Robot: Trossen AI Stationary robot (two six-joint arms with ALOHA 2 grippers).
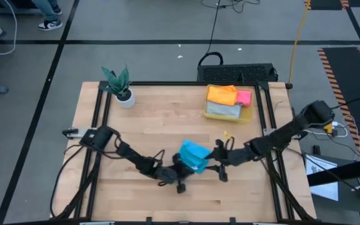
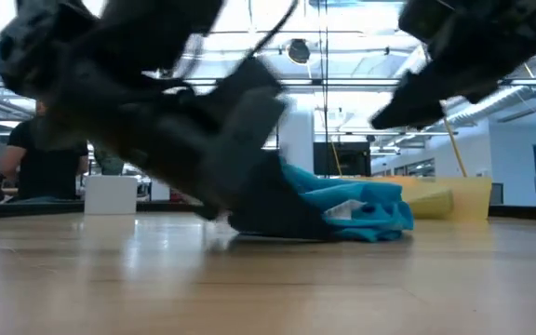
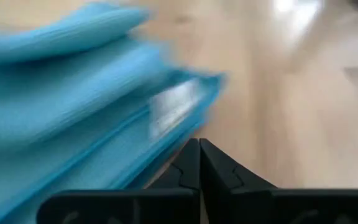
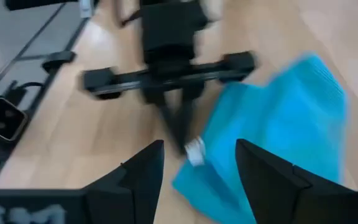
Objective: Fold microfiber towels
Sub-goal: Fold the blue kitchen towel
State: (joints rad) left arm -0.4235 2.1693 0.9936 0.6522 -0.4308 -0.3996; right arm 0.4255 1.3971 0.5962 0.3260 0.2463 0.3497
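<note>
A bright blue microfiber towel [image 1: 194, 155] lies bunched in several layers on the wooden table's middle [image 2: 366, 209], a white label [image 4: 194, 149] at one corner. My left gripper [image 1: 183, 170] is shut, its tips [image 3: 199, 146] right at the towel's edge [image 3: 166, 143] by that label. My right gripper [image 1: 212, 159] stands open on the towel's right side, raised off the table, with nothing between its fingers [image 4: 148, 168]. Orange [image 1: 222, 94], pink [image 1: 244, 97] and grey [image 1: 222, 110] towels lie in the yellow bin [image 1: 250, 114]. My left gripper's shut fingertips come slanting down from the table's left to the blue towel's labelled corner [image 4: 188, 144]. I cannot tell whether they touch the cloth or only the table beside it.
A potted plant [image 1: 120, 87] stands at the table's far left corner. The yellow bin sits at the far right [image 2: 454, 197]. A small yellow tag is on my right gripper's cable. The near half of the table [image 1: 167, 203] is bare wood. A person [image 2: 26, 154] is in the room behind.
</note>
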